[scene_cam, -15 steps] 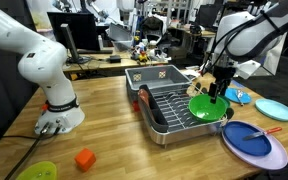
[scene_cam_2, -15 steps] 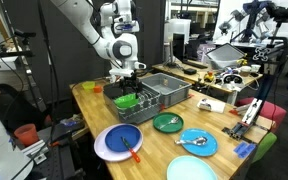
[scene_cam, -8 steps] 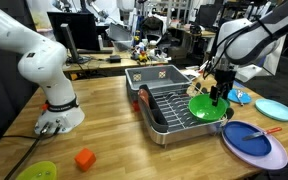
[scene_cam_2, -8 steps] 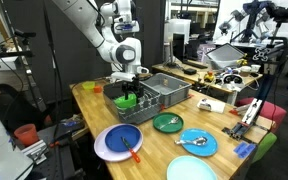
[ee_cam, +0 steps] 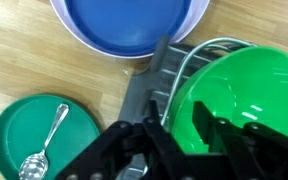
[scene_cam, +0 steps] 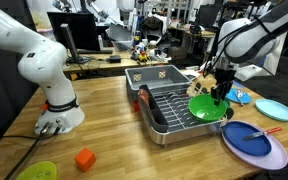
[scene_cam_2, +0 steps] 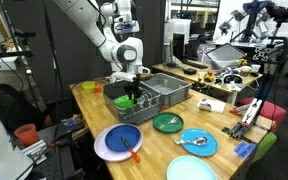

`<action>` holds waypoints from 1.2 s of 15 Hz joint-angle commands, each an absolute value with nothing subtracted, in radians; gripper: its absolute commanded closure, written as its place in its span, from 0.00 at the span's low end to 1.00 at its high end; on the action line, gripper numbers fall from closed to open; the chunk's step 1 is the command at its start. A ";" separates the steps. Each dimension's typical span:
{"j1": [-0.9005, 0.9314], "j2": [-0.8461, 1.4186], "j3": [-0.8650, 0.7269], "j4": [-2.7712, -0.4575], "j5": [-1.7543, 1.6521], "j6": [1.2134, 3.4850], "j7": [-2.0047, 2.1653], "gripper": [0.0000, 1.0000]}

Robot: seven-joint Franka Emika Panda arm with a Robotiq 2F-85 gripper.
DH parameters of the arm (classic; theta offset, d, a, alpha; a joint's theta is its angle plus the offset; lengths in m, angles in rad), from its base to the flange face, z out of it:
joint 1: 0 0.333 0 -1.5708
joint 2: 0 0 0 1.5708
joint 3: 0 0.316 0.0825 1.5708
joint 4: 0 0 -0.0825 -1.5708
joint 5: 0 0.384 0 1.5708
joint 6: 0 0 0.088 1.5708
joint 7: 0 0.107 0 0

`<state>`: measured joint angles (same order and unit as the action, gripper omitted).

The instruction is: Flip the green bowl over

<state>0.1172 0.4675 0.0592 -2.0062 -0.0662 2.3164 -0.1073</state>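
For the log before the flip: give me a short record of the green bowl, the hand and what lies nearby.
bowl: green bowl in the dish rack, inside facing up, not yet flipped
hand: hand at the bowl's rim, one finger on each side of it; a firm grip cannot be confirmed
nearby: blue plate on a lilac plate; dark green plate holding a spoon

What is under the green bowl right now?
The green bowl is in the grey dish rack, whose wire rim shows beside it. The bowl hides the rack floor beneath, so anything lying there cannot be seen.
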 commanded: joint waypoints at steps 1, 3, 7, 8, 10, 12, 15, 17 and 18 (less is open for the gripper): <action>0.102 0.484 0.075 -1.986 -0.050 2.292 -0.101 0.84; 0.102 0.490 0.075 -1.984 -0.048 2.291 -0.100 0.87; 0.107 0.476 0.067 -1.987 -0.061 2.290 -0.082 1.00; 0.108 0.465 0.065 -1.991 -0.064 2.297 -0.073 1.00; 0.110 0.443 0.059 -2.006 -0.069 2.316 -0.053 0.99; 0.118 0.418 0.047 -2.019 -0.087 2.348 -0.019 0.99; 0.155 0.378 0.024 -2.023 -0.182 2.380 0.055 0.99; 0.196 0.356 0.000 -2.016 -0.294 2.397 0.156 0.99; 0.221 0.352 -0.016 -2.006 -0.368 2.396 0.216 0.99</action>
<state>0.1570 0.3814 0.0359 -1.9893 -0.2250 2.3633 0.0905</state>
